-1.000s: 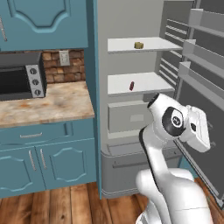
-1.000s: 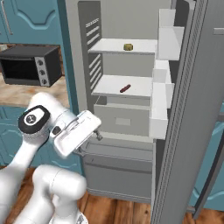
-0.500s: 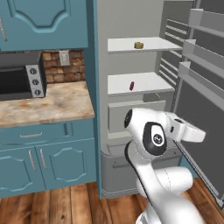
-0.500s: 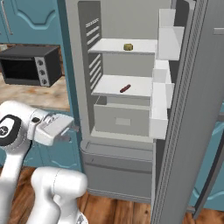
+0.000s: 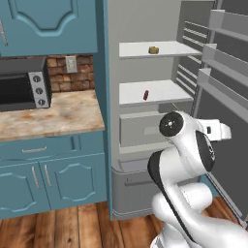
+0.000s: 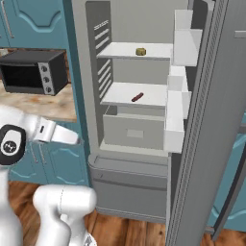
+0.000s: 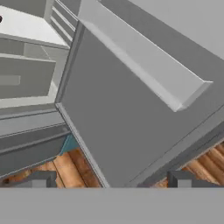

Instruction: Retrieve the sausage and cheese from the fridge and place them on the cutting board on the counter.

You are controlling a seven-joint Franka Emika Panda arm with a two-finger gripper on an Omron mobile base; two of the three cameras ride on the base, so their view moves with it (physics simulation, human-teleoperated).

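The grey fridge (image 5: 145, 19) stands open. On its top white shelf lies the yellowish-tan cheese (image 5: 153, 50) (image 6: 140, 51). One shelf lower rests the short dark-red sausage (image 5: 145, 95) (image 6: 137, 97). My gripper (image 7: 111, 180) is open and empty, its two dark fingertips (image 7: 40, 179) wide apart. It hangs low in front of the fridge, at about the drawer level, and faces the inside of the open door (image 7: 131, 113). My white hand (image 5: 219, 131) (image 6: 61, 134) is well short of both foods. The cutting board and its counter are out of view.
The fridge door (image 6: 211, 120) with its white door shelves (image 6: 180, 81) stands wide open on the right. A grey drawer (image 5: 140, 128) sits under the sausage's shelf. A black toaster oven (image 5: 22, 89) stands on the marbled top (image 5: 63, 114) left of the fridge. Wood floor lies below.
My arm has twisted at its upper joints, and the hand has drawn back a little from the fridge's opening. The jaws have stayed open. Cheese and sausage have not moved.
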